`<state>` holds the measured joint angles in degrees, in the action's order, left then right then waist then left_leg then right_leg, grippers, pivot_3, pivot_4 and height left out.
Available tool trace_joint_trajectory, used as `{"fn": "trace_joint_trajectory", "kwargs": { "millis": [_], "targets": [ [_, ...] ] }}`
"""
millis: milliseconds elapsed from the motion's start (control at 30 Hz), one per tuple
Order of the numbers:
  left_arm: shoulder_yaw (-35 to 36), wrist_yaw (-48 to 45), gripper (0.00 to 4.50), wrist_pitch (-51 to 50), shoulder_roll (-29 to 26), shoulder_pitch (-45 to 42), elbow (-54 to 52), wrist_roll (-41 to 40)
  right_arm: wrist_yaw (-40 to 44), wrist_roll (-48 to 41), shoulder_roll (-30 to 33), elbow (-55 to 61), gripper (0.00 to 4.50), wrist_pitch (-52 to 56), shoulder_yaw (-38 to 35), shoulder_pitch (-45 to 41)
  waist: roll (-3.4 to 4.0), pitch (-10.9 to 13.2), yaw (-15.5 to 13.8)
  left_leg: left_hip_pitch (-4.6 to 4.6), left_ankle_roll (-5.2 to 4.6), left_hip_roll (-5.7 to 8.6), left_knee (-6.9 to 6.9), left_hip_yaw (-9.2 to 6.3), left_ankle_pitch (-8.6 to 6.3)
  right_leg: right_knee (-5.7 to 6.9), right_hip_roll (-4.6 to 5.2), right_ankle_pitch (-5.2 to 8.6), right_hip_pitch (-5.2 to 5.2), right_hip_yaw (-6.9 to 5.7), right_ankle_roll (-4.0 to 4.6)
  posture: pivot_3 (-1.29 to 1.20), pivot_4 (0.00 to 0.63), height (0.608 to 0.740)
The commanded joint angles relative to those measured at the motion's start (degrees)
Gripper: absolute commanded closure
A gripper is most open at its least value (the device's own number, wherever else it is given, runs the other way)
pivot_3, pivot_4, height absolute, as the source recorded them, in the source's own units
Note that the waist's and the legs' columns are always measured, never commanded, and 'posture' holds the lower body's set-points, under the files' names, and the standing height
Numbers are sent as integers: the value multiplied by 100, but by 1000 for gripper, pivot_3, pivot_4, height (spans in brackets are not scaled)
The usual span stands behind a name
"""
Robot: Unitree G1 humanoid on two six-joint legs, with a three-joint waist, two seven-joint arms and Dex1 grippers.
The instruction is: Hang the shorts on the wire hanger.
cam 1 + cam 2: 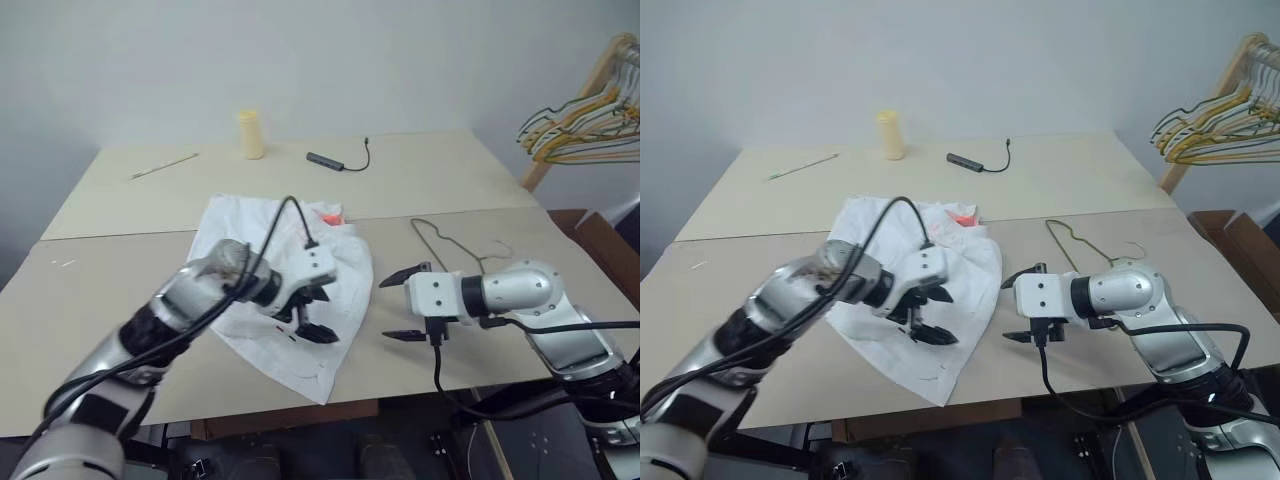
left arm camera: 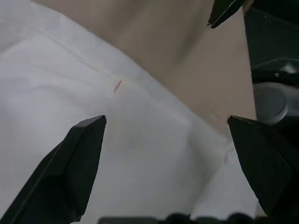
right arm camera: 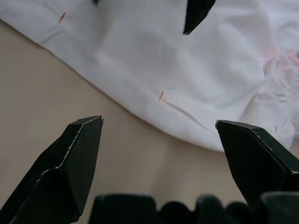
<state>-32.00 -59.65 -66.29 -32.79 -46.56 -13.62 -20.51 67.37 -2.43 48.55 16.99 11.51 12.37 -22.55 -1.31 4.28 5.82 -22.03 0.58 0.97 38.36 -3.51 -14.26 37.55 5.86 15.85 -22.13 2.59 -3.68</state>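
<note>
Well, here we are, and the job looks barely begun: the shorts (image 1: 285, 290) lie crumpled flat on the table (image 1: 120, 290), centre of the head view, pink-red mark at their upper edge, nothing threaded through them. The wire hanger (image 1: 450, 245) lies flat too, just right of centre, well apart from the cloth, its thin frame partly hidden behind the right arm. The left gripper (image 1: 312, 312) hangs low over the middle of the shorts, jaws spread wide, nothing between them; whether a fingertip touches the fabric I cannot tell. The right gripper (image 1: 408, 305) sits just beside the shorts' right edge, above bare tabletop, jaws likewise spread and empty, pointing toward the cloth. So nothing is held on either side. Everything remains, by my reckoning: grasp the shorts, bring them to the hanger and drape them over its bar. Upper right, a bunch of coloured hangers (image 1: 585, 120) plays no part.
</note>
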Motion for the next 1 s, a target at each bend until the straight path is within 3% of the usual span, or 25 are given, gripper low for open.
{"fn": "trace_joint_trajectory", "kwargs": {
  "millis": [33,133,367,467,867,1000],
  "targets": [
    [-379,250,0,-592,156,-151,-81,3,-70,-114,152,220,21,-67,-299,150,0,0,85,1,-1,0,0,0,-1,0,0,0,0,3,0,-179,28,740],
    [-993,598,0,-708,180,-75,-249,263,-131,-158,219,444,21,54,-410,406,2,-1,153,6,-2,-1,-2,-2,-1,5,-1,0,-1,10,0,-189,36,740],
    [-1243,1029,0,-972,-222,107,-654,317,-245,-260,320,763,21,227,-569,745,1,0,143,17,-2,1,0,2,-1,12,0,-1,7,19,-1,-193,55,740],
    [-1373,1129,574,-911,-386,209,-708,366,-299,-268,305,769,0,250,-593,776,1,0,144,21,-2,1,1,5,-1,12,0,-3,8,21,-2,-192,57,740],
    [-1174,1114,4477,-662,-933,519,-650,365,-379,-306,279,761,0,254,-626,818,2,0,151,30,-4,0,0,8,-3,10,-1,-3,15,23,-2,-190,51,740],
    [-1031,881,4477,568,-1618,933,-665,713,-408,-338,282,720,0,228,-625,802,2,0,185,41,-4,-4,-6,15,-3,12,-7,-3,15,35,0,-186,49,740]
  ]
}}
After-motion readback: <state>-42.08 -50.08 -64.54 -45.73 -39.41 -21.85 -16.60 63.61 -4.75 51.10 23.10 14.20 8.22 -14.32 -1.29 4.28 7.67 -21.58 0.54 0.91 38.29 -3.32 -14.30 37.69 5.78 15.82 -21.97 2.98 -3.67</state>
